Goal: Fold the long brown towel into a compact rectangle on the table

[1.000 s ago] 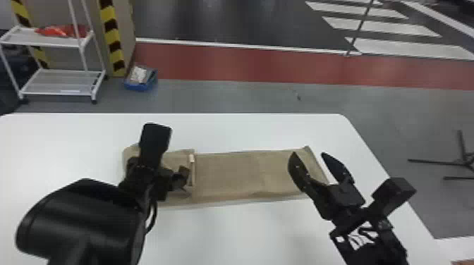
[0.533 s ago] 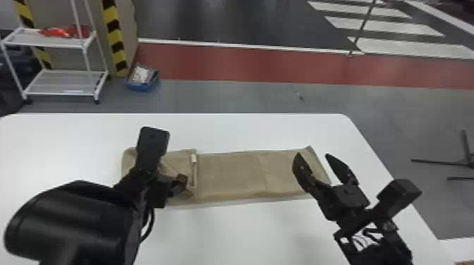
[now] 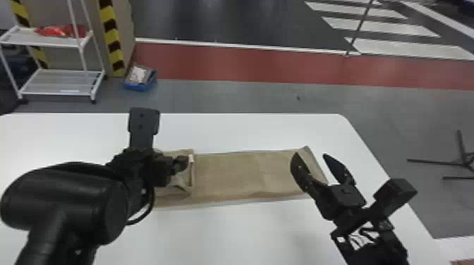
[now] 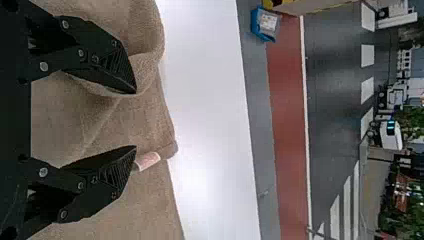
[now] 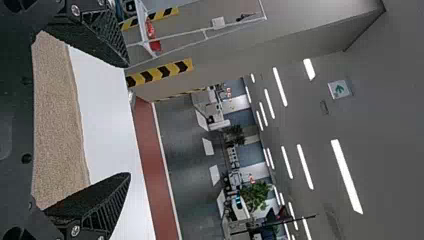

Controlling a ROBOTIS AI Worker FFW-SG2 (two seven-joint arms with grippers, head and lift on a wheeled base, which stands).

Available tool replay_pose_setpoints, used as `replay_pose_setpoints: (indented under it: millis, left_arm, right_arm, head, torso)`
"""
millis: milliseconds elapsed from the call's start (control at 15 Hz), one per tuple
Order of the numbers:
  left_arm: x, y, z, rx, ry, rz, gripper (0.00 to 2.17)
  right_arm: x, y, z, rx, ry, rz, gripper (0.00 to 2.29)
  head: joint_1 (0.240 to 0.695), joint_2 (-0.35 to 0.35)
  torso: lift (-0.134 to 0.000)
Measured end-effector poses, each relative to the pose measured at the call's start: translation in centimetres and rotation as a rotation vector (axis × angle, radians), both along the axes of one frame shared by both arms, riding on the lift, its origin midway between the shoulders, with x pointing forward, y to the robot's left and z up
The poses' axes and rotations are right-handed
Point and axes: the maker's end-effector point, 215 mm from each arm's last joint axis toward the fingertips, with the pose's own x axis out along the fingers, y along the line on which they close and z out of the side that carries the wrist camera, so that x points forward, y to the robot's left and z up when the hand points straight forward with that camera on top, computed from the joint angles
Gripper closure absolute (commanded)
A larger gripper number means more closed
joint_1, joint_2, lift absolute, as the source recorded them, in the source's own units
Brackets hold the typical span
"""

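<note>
The brown towel [image 3: 229,174] lies lengthwise across the table, its left part folded over with a pale tag at the fold's edge. Over that folded part is my left gripper [image 3: 164,144], partly covering it. In the left wrist view the left gripper [image 4: 136,119] stands open above the towel [image 4: 125,120], one finger beside a raised loop of cloth and the other by the tag. My right gripper [image 3: 310,156] is open over the towel's right end. The right wrist view has the right gripper [image 5: 129,120] with its fingers apart, the towel [image 5: 57,120] beyond them.
The white table [image 3: 247,130] extends around the towel, its right edge running past my right arm. Behind it on the floor are a white rack [image 3: 60,82] and a blue bin [image 3: 140,79]. A dark stand [image 3: 462,164] is off to the right.
The right gripper has stayed still over the towel's end. The left arm has moved a little to the left. The towel looks the same.
</note>
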Motion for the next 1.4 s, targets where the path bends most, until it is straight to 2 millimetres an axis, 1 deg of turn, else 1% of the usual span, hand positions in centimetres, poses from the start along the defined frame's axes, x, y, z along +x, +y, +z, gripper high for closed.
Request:
replay_pose_setpoints:
  millis: [267, 400, 467, 533, 667, 733, 867, 933, 1000, 1133, 1267, 1400]
  left_arm:
    - [4.9, -2.0, 2.6, -0.200, -0.099, 0.059, 0.57]
    - [6.2, -2.3, 3.1, -0.265, -0.118, 0.087, 0.53]
    - [6.4, -2.2, 3.2, -0.271, -0.124, 0.098, 0.47]
    - [6.5, -2.0, 3.1, -0.264, -0.128, 0.108, 0.47]
    - [6.6, -1.3, 2.8, -0.225, -0.129, 0.131, 0.46]
    - [6.3, -0.6, 1.8, -0.184, -0.106, 0.150, 0.46]
    - [4.5, 0.3, -0.8, -0.087, -0.015, 0.164, 0.46]
    - [3.3, 0.6, -1.9, -0.041, 0.035, 0.156, 0.46]
    - [2.5, 0.6, -2.4, -0.016, 0.063, 0.146, 0.46]
    - [1.6, -0.2, -2.4, -0.004, 0.079, 0.123, 0.46]
    - [1.3, -2.0, -1.5, -0.068, 0.063, 0.097, 0.46]
    - [1.2, -4.3, -0.2, -0.177, 0.050, 0.068, 0.46]
  right_arm:
    - [0.3, 0.3, -0.2, 0.002, 0.004, 0.002, 0.11]
    - [0.6, 0.5, -0.8, 0.004, 0.010, 0.005, 0.11]
    - [0.7, 0.6, -1.0, 0.005, 0.011, 0.008, 0.11]
    - [0.9, 0.8, -1.1, 0.004, 0.012, 0.013, 0.11]
    - [1.0, 0.9, -1.2, 0.004, 0.012, 0.017, 0.11]
    - [1.0, 0.9, -1.2, 0.005, 0.012, 0.018, 0.11]
    - [1.0, 1.0, -1.1, 0.007, 0.012, 0.019, 0.11]
    - [1.1, 1.1, -1.1, 0.007, 0.011, 0.021, 0.11]
    - [1.1, 1.3, -1.1, 0.008, 0.010, 0.024, 0.11]
    - [1.3, 1.9, -1.0, 0.010, 0.008, 0.033, 0.11]
    - [1.4, 2.3, -1.0, 0.009, 0.006, 0.039, 0.11]
    - [1.4, 2.4, -1.0, 0.008, 0.008, 0.041, 0.11]
  head:
    - [0.695, -0.187]
    - [0.695, -0.186]
    - [0.695, -0.182]
    - [0.695, -0.179]
    - [0.695, -0.173]
    - [0.695, -0.167]
    - [0.695, -0.160]
    - [0.695, -0.156]
    - [0.695, -0.155]
    - [0.695, -0.156]
    - [0.695, -0.164]
    - [0.695, -0.190]
  torso:
    - [-0.120]
    - [-0.120]
    - [-0.120]
    - [-0.120]
    - [-0.120]
    - [-0.120]
    - [-0.120]
    - [-0.120]
    - [-0.120]
    - [-0.120]
    - [-0.120]
    - [-0.120]
